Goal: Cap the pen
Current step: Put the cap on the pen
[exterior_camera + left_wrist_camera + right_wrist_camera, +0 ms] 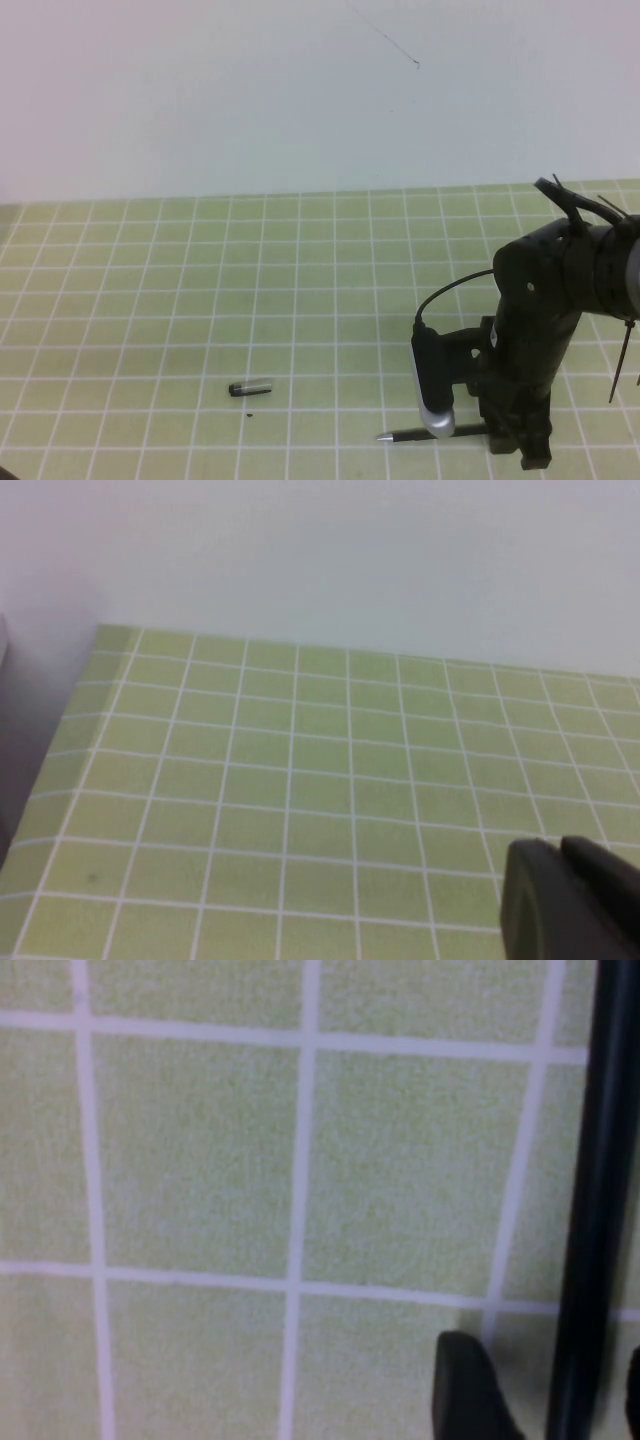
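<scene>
Raised on the left, the left gripper [565,900] shows only in its own wrist camera, as a dark blunt shape above bare grid; I cannot tell how its fingers stand. Moving across the matte green mat with white grid lines [200,300], a short stubby black-and-clear pen cap [251,387] lies on its side, well apart from everything else, a tiny dark speck just beside it. Further right, near the front edge, the thin black stick pen [415,434] lies flat with its long axis running left to right, silver pointed tip toward the left. Over its rear end stands the right gripper [500,432], lowered to the mat. In the right wrist camera, the smooth black barrel runs between two dark fingertips [465,1385] with a gap showing on one side, so the jaws look parted around the pen, probably not yet pinching. No writing is readable anywhere.
</scene>
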Controlling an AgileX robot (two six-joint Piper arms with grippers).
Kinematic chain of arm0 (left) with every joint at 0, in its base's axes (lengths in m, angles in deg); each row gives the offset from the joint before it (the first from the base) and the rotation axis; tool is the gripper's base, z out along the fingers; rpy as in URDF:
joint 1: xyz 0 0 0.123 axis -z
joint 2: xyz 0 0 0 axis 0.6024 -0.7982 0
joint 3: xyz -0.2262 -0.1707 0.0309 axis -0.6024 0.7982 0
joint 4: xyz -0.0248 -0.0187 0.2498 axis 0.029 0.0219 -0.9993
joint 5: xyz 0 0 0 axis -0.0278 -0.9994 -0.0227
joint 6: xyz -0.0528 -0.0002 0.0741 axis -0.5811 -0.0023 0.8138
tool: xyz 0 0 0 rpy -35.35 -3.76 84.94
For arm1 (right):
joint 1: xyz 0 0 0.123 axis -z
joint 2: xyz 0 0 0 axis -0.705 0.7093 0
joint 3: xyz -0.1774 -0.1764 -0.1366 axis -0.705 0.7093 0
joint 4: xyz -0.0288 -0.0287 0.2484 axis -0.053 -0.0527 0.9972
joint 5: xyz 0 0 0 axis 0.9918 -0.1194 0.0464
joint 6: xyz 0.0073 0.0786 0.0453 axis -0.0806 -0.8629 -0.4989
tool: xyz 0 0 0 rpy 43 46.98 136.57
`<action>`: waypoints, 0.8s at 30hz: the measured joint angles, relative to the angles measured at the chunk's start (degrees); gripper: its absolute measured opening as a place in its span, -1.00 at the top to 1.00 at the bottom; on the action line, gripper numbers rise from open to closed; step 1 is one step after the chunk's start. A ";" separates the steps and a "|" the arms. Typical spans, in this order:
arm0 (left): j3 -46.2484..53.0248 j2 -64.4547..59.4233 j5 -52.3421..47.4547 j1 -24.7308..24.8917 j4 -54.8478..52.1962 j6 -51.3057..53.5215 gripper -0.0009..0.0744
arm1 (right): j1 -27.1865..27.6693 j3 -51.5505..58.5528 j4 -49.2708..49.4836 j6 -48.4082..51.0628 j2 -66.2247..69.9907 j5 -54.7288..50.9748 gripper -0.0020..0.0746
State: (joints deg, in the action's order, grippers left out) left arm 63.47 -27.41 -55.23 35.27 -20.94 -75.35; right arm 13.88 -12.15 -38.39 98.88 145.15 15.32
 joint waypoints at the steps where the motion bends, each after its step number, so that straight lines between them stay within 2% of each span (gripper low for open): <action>1: 0.00 0.00 0.08 0.00 0.00 0.00 0.98 | 0.00 0.00 0.00 0.00 0.03 0.35 0.09; 9: 0.00 0.00 0.08 0.00 0.11 0.13 0.98 | 0.00 0.00 0.00 0.00 0.73 1.16 0.53; 16: 0.00 0.00 -0.03 0.00 1.08 0.13 0.98 | 0.00 0.00 -0.43 0.00 0.73 1.38 0.79; 19: -1.84 -0.13 -3.83 0.00 1.32 0.72 0.98 | 0.00 0.00 -0.43 0.00 0.73 1.38 0.94; 24: -9.25 -1.27 -12.78 0.00 1.53 3.70 0.98 | 0.00 -1.46 -0.43 -1.67 0.73 0.68 0.96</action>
State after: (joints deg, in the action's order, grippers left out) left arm 54.21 -28.68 -68.00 35.27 -19.41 -71.65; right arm 13.88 -13.61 -38.81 97.21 145.88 16.00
